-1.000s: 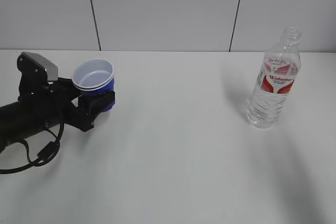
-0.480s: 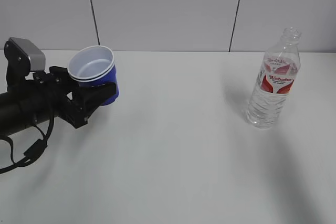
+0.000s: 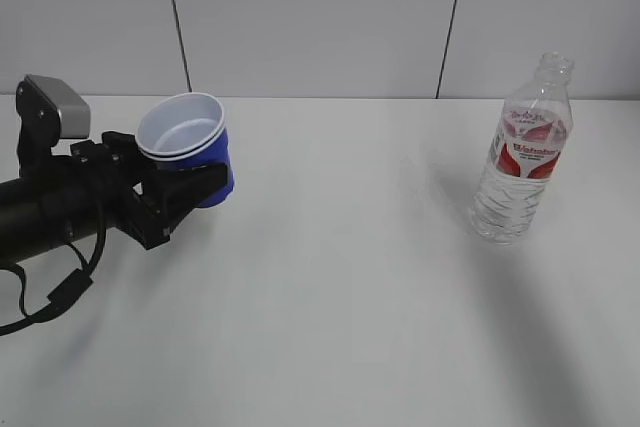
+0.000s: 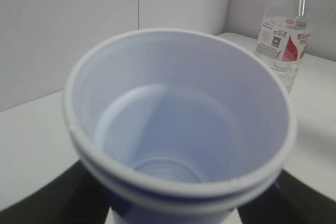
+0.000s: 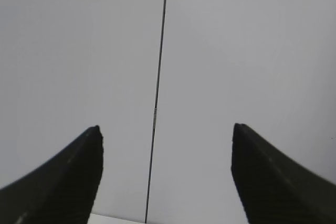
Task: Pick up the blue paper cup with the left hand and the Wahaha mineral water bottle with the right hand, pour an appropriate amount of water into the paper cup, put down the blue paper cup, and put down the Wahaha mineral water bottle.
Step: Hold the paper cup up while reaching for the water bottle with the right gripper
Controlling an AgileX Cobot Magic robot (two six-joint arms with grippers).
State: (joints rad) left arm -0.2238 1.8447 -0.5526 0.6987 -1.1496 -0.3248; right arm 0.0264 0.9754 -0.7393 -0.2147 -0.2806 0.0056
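My left gripper (image 3: 190, 187) is shut on the blue paper cup (image 3: 190, 152) and holds it above the table at the left, tilted a little toward the left. The cup fills the left wrist view (image 4: 178, 129); its white inside is empty. The Wahaha mineral water bottle (image 3: 520, 152) stands upright on the table at the right, uncapped, with clear water (image 3: 505, 209) in it. It also shows in the left wrist view (image 4: 286, 40) at the far right. My right gripper (image 5: 165, 135) is open and empty, facing the wall; it is out of the exterior view.
The white table (image 3: 340, 277) runs back to a grey panelled wall (image 3: 320, 17) with dark vertical seams. The left arm's black body and cable (image 3: 50, 227) lie low over the table's left side.
My left gripper has lifted the blue cup a little and carried it slightly to the right. The bottle has not moved.
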